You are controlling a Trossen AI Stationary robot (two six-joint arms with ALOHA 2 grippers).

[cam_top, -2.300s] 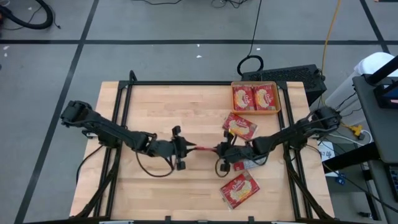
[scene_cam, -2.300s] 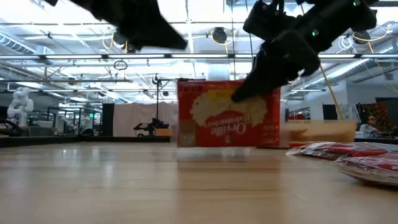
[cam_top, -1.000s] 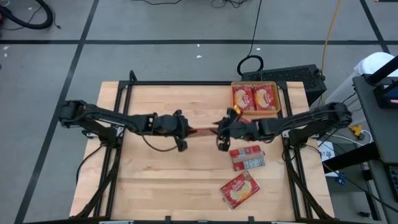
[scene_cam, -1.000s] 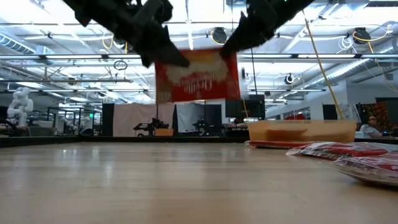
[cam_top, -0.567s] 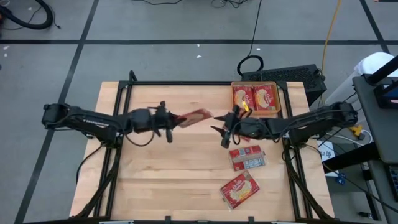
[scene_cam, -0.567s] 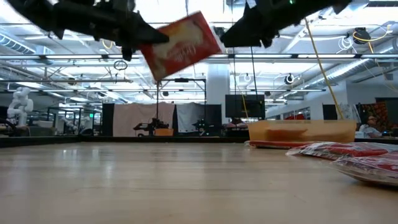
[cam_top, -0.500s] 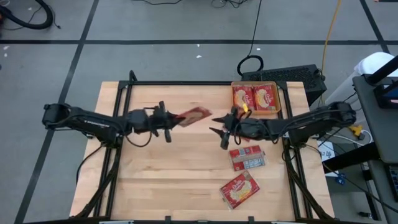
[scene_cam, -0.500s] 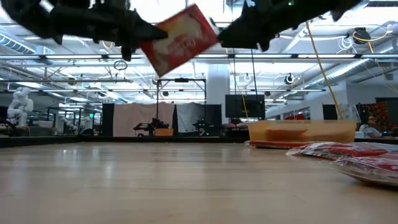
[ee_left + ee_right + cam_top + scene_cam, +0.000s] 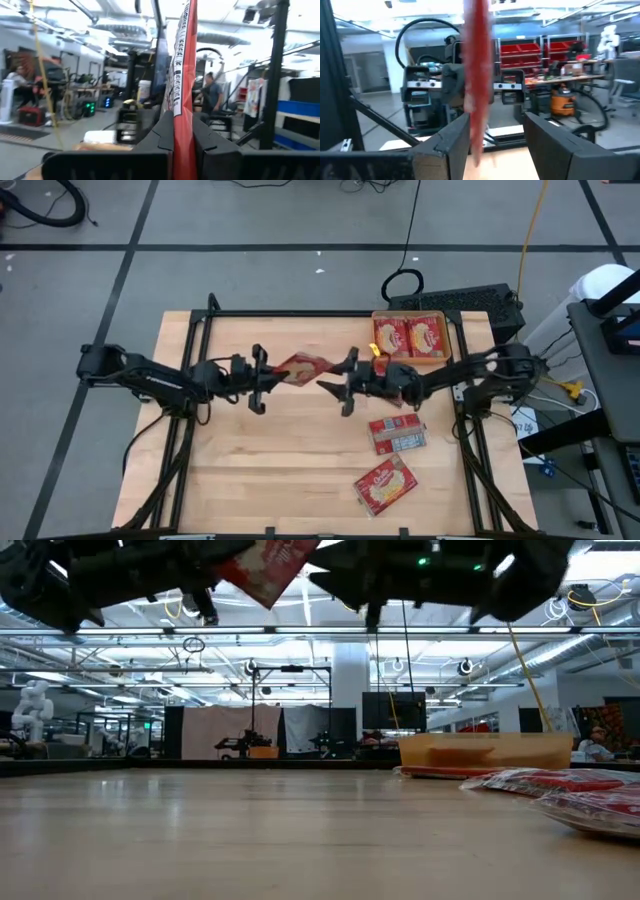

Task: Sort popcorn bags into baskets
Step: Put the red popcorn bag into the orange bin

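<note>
One red popcorn bag (image 9: 302, 367) hangs high above the table's middle, with my left gripper (image 9: 268, 374) shut on its left end. My right gripper (image 9: 330, 380) is open at the bag's free right end. In the right wrist view the bag (image 9: 477, 75) shows edge-on between the two spread fingers, nearer one of them. In the low view the bag (image 9: 270, 565) is at the top. The orange basket (image 9: 447, 340) at the far right holds two bags lying flat. My left gripper pinches the bag's left end (image 9: 182, 117) between its two fingers, coming level from the table's left. The bag is lifted clear, on edge and tilted, and sticks out toward my right gripper. My right gripper: whether a finger (image 9: 447, 145) touches the bag, I cannot tell.
Three more bags lie flat on the table's right half: one partly hidden under my right arm, one label side up (image 9: 398, 433), one picture side up near the front edge (image 9: 385, 485). In the low view they lie at the right (image 9: 580, 795), before the basket (image 9: 485, 752).
My right gripper has let go of the bag that both grippers held. My left gripper carried the bag toward the table's left and upward, and the bag tilted. My right gripper has since moved left, so its open fingers stand about the bag's free end.
</note>
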